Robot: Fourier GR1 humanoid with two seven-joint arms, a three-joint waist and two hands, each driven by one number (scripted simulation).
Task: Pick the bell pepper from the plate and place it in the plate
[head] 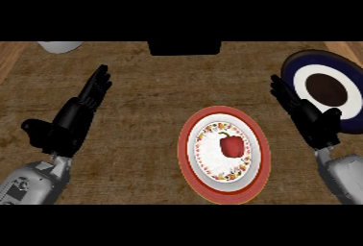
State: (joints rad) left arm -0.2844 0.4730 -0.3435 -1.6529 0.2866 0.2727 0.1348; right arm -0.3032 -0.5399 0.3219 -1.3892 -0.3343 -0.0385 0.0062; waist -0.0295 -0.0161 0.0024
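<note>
Bell pepper (232,145) lying on its side.

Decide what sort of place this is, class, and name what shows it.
Probably a kitchen or dining counter: a wooden top carries a red-rimmed plate with a bell pepper on it, and a dark blue plate stands at the right.

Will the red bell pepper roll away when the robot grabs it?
Maybe a little. The bell pepper looks rounded and glossy, so it could slip or wobble. It lies alone on the red-rimmed plate, whose raised rim would probably stop it. It looks stiff, not floppy.
</note>
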